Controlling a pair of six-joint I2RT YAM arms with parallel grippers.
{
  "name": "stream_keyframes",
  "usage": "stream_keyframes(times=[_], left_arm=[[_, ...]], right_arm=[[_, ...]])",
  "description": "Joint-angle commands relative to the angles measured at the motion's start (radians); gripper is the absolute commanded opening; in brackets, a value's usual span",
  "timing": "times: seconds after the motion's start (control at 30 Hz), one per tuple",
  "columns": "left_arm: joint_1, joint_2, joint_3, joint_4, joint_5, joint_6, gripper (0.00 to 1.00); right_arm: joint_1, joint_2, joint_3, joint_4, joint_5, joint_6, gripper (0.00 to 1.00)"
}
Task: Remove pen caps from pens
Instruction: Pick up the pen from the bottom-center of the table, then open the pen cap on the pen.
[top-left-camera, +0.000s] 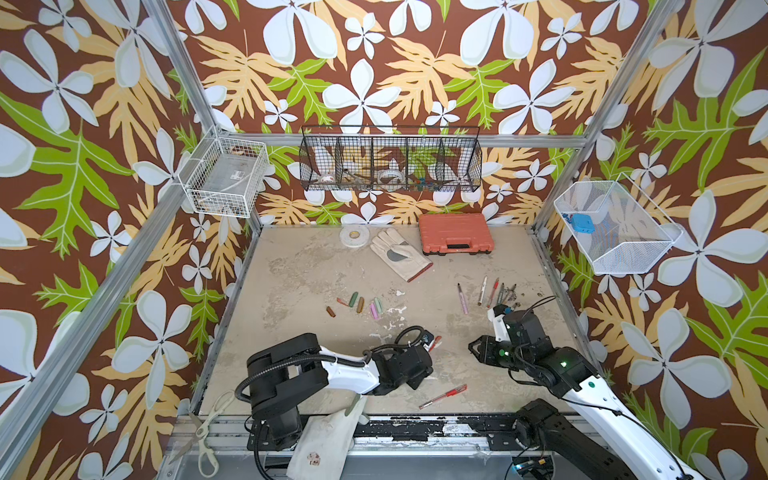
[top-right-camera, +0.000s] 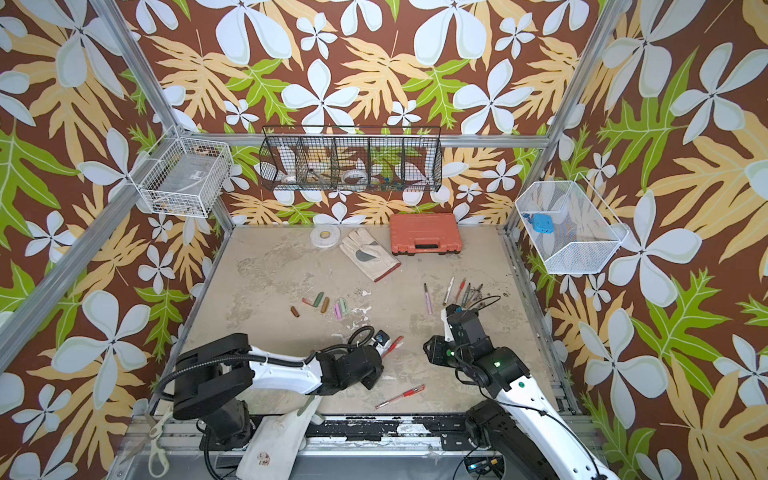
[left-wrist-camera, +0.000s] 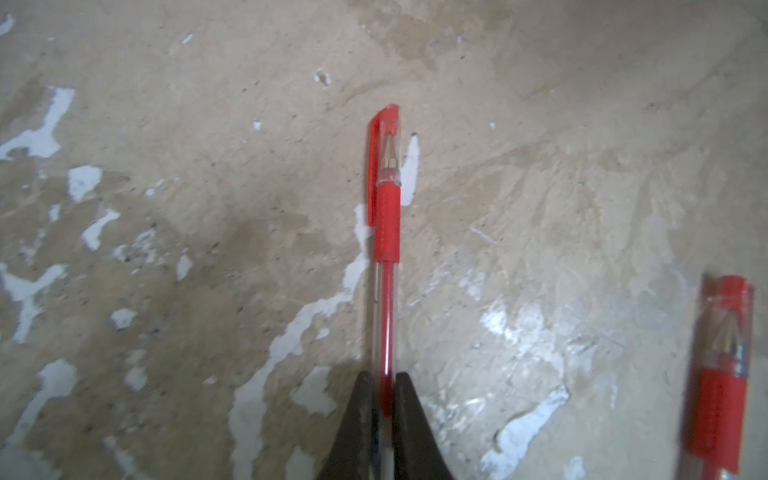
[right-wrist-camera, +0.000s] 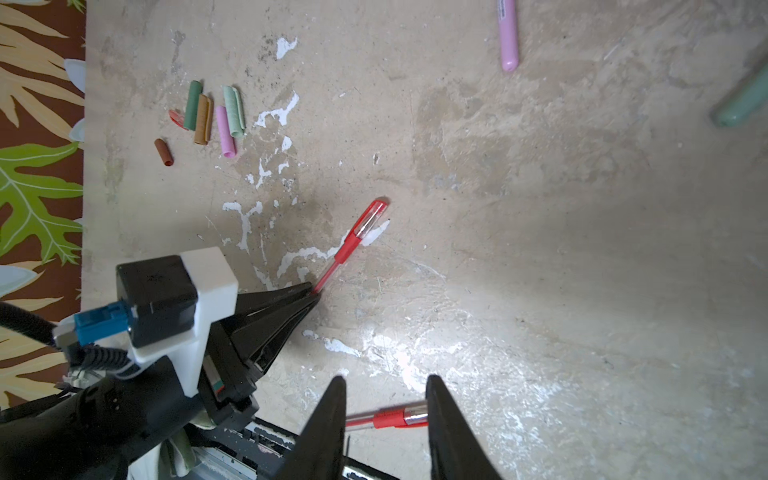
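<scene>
My left gripper (left-wrist-camera: 384, 382) is shut on the clear barrel of a red gel pen (left-wrist-camera: 385, 249), whose red pen cap (left-wrist-camera: 388, 145) is on the far end. The same pen (right-wrist-camera: 360, 232) pokes out of that gripper (right-wrist-camera: 312, 293) in the right wrist view. My right gripper (right-wrist-camera: 386, 382) hangs open to the right of it, holding nothing. A second capped red pen (top-left-camera: 442, 396) lies near the front edge. Several loose pen caps (top-left-camera: 359, 304) sit mid-table. Several uncapped pens (top-left-camera: 490, 291) lie at the right.
A work glove (top-left-camera: 399, 253), a tape roll (top-left-camera: 354, 237) and an orange case (top-left-camera: 455, 232) lie along the back of the table. White-handled scissors (top-left-camera: 205, 428) and a cloth (top-left-camera: 328, 436) rest on the front rail. Wire baskets hang on the walls.
</scene>
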Motion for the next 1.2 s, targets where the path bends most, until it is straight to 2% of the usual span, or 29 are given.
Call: stream_keyframes(times=[0.0,0.17,0.33,0.47,0.6,0.77,0.97,1.17], left_arm=[[0.017,-0.066,-0.013,0.003,0.055,-0.011,0.07],[0.073,-0.198,-0.022,0.022,0.097,-0.007,0.04],[0.202,-0.334,-0.043,0.091,0.227,-0.036,0.02],[0.309,-0.427,-0.082,0.232,0.268,-0.065,0.01],[0.404,-0.460,-0.092,0.361,0.337,-0.133,0.01],[0.433,-0.486,-0.109,0.466,0.351,-0.134,0.00],[0.440,-0.560,-0.242,0.637,0.311,-0.132,0.01],[0.440,-0.554,-0.316,0.689,0.291,-0.093,0.01]], right_arm=[[0.000,0.008,0.019,0.059,-0.028,-0.003,0.35],[0.000,0.027,0.036,0.175,-0.086,-0.013,0.37],[0.000,0.069,0.068,0.284,-0.120,-0.007,0.40],[0.000,0.099,0.072,0.445,-0.166,0.033,0.43],[0.000,0.117,0.042,0.662,-0.217,0.085,0.44],[0.000,0.166,0.071,0.762,-0.222,0.029,0.45],[0.000,0.222,0.063,0.870,-0.242,-0.025,0.45],[0.000,0.294,0.016,1.031,-0.261,-0.066,0.45]])
